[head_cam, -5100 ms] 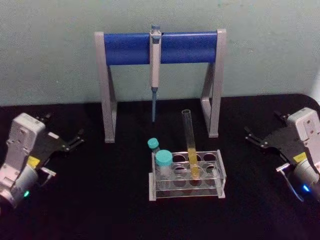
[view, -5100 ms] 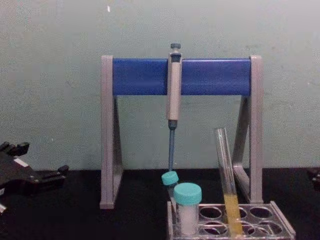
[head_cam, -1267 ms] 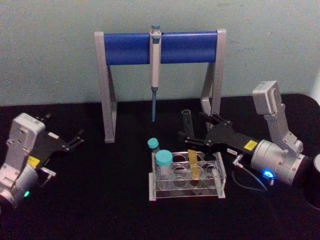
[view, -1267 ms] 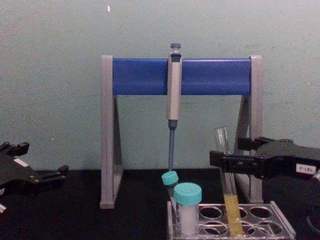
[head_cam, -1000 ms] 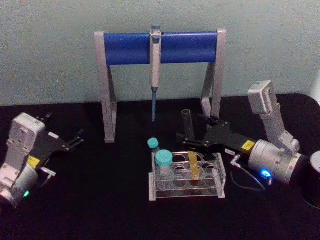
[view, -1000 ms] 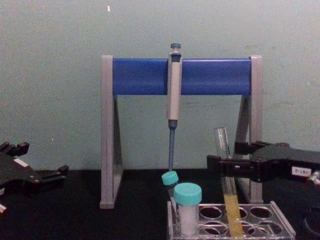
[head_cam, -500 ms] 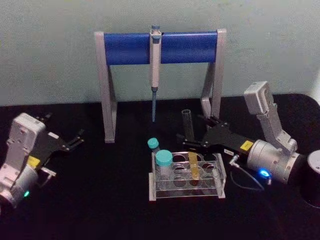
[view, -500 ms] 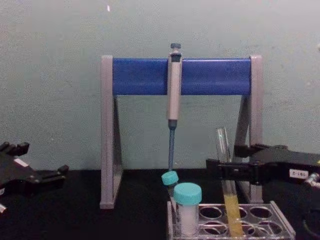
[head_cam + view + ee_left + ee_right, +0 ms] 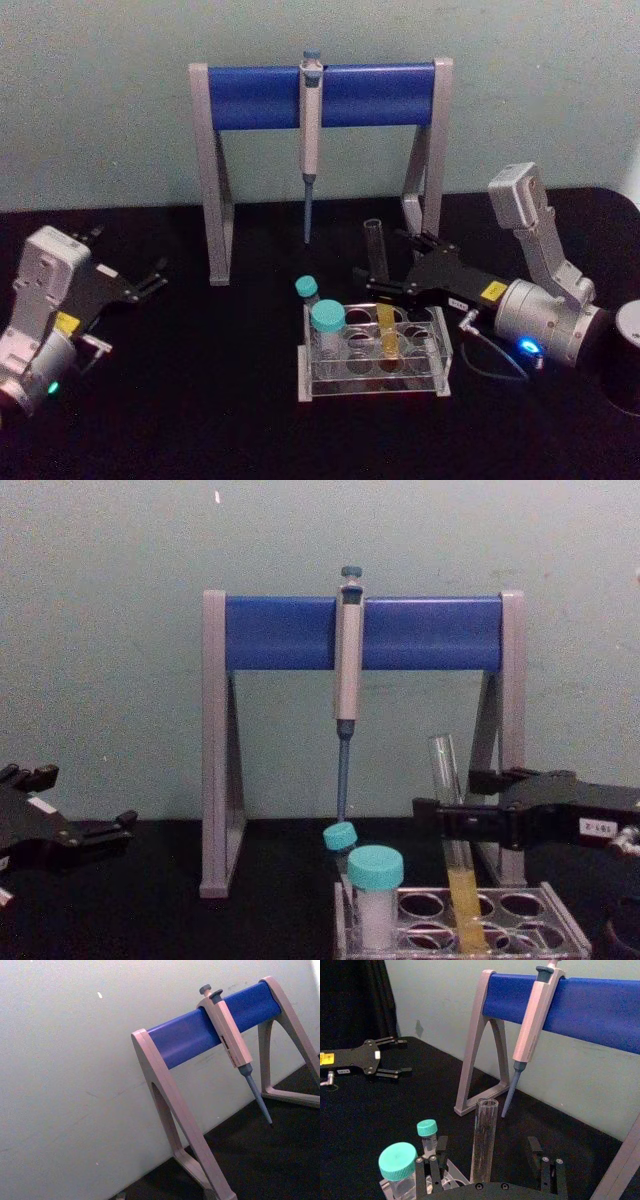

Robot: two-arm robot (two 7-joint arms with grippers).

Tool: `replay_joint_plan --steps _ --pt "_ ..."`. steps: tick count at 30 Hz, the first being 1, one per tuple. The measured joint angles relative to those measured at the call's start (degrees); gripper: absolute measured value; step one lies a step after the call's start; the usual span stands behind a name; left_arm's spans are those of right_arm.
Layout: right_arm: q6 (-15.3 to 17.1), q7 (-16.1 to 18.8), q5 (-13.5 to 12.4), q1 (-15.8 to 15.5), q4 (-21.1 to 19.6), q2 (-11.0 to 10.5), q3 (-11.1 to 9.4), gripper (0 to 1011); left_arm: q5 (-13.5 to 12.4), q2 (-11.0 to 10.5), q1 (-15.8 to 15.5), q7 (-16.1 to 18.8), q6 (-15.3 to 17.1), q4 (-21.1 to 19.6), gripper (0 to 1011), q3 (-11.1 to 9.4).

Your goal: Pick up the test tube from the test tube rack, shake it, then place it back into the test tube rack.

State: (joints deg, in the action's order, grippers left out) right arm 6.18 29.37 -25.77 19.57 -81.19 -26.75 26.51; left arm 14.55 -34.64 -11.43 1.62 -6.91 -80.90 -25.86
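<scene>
The test tube [image 9: 376, 262] stands tilted in the back row of the test tube rack [image 9: 443, 352], yellow-orange liquid in its lower part. My right gripper [image 9: 384, 262] is open and straddles the tube's upper half, reaching in from the right. In the right wrist view the test tube [image 9: 484, 1140] rises between the two fingers [image 9: 440, 1149], with a gap on each side. From the chest, the test tube [image 9: 447, 780] crosses the right gripper [image 9: 447, 794] above the rack [image 9: 572, 942]. My left gripper [image 9: 150, 280] is parked open at the far left, low over the table.
A grey-and-blue pipette stand [image 9: 320, 95] with a hanging pipette [image 9: 309, 130] stands close behind the rack. Two teal-capped tubes [image 9: 326, 320] sit in the rack's left end. A dark round object [image 9: 626, 362] is at the right edge. The table's front left is bare black cloth.
My right arm came in from its parked spot at the right and set its open fingers around the tube. Over the last half second it barely moved. The left arm stayed still.
</scene>
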Motion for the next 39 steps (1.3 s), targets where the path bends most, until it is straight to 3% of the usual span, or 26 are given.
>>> replay_joint_plan --steps 4,10,11,16,27,39 --pt "0.0 0.0 0.0 0.0 0.0 0.0 0.0 961 0.0 0.0 0.0 0.0 0.0 0.0 1001 0.0" --pt "0.0 0.0 0.0 0.0 0.0 0.0 0.0 811 0.0 0.0 0.0 0.0 0.0 0.0 1001 0.0" --pt "0.0 0.0 0.0 0.0 0.0 0.0 0.0 747 0.0 0.0 0.0 0.0 0.0 0.0 1001 0.0" --pt "-0.1 0.1 0.0 -0.1 -0.1 0.0 0.0 628 0.0 0.0 0.0 0.0 0.0 0.0 1001 0.0" --pt "-0.1 0.1 -0.1 -0.1 -0.1 0.0 0.0 247 0.0 0.0 0.0 0.0 0.0 0.0 1001 0.0" --pt "-0.1 0.1 -0.1 -0.1 -0.1 0.0 0.0 229 0.0 0.0 0.0 0.0 0.0 0.0 1001 0.0"
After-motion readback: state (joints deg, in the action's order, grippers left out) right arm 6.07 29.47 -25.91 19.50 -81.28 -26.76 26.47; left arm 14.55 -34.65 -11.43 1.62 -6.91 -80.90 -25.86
